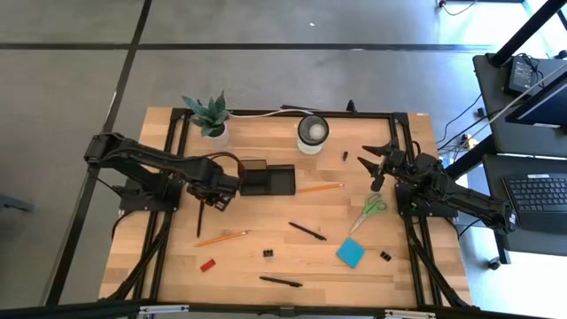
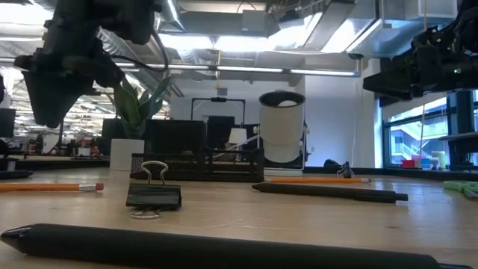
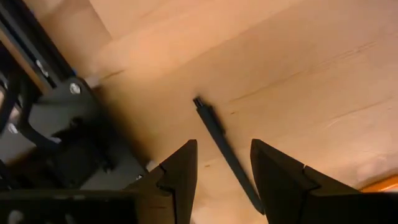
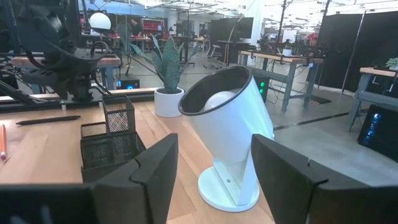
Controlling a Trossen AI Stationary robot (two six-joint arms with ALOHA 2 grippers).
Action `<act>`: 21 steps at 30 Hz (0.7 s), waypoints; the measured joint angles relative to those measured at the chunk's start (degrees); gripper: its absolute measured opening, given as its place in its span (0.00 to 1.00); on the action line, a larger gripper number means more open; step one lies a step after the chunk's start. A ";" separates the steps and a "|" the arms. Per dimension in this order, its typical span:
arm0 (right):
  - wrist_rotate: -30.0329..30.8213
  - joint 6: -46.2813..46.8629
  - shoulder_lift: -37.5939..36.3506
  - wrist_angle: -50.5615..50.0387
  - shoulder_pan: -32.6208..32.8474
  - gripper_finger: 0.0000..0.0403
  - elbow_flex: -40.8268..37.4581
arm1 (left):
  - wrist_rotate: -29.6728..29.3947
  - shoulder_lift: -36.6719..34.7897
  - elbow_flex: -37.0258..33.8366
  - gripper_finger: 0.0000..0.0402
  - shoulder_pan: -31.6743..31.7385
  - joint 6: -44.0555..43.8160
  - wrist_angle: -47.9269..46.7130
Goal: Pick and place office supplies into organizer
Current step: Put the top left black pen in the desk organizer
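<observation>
The black mesh organizer sits far-centre on the counter. Green scissors and a blue pad lie right. Pencils, pens, a red eraser and clips are scattered nearer.

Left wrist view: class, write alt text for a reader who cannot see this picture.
The left gripper hangs open over a black pen lying on the wooden table, the pen running between its two dark fingers. Part of the black arm mount sits at the table's edge beside it.
</observation>
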 joint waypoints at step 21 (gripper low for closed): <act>-0.01 -0.10 0.00 -0.12 -0.01 0.51 -0.01 | -0.86 -11.90 -10.91 0.36 1.76 -12.76 6.09</act>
